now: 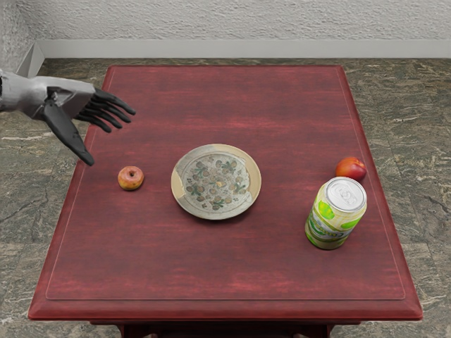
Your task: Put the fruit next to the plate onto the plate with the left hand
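Observation:
A small reddish-yellow apple [130, 177] lies on the red table just left of the patterned plate [182, 193], a short gap between them. The plate holds nothing. My left hand [95, 121] comes in from the left edge and hovers over the table's left border, above and behind the apple, well apart from it. Its dark fingers are spread and the thumb points down toward the apple; nothing is held. The right arm is out of view.
A red-orange fruit [351, 168] sits near the table's right edge, with a green and white can [335, 213] standing upright just in front of it. The wooden table [225, 274] has a raised rim all round; stone floor surrounds it.

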